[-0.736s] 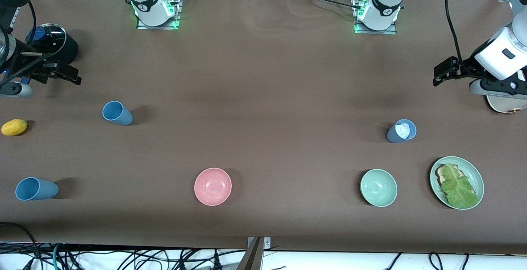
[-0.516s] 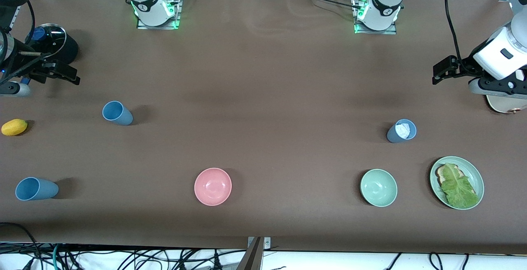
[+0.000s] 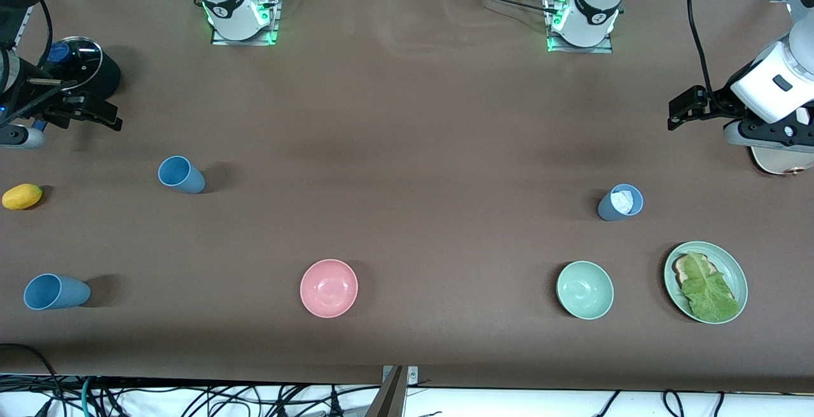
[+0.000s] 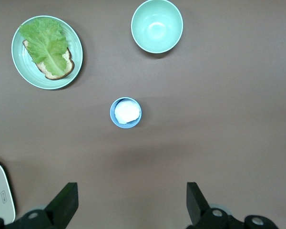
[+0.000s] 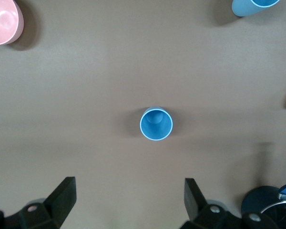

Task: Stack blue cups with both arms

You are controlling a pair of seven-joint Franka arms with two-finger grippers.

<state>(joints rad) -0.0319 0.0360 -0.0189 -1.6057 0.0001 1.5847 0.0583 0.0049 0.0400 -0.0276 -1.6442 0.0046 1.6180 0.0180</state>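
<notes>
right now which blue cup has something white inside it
The greyish blue cup toward the left arm's end, beside the pale green bowl; the other two look empty.

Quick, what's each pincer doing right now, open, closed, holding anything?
Left pincer: open, empty, up over the table near the greyish blue cup.
Right pincer: open, empty, up over the table near the sky blue cup.

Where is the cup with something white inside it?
The greyish cup stands upright toward the left arm's end of the table, farther from the front camera than the green bowl and the plate beside that bowl.
</notes>
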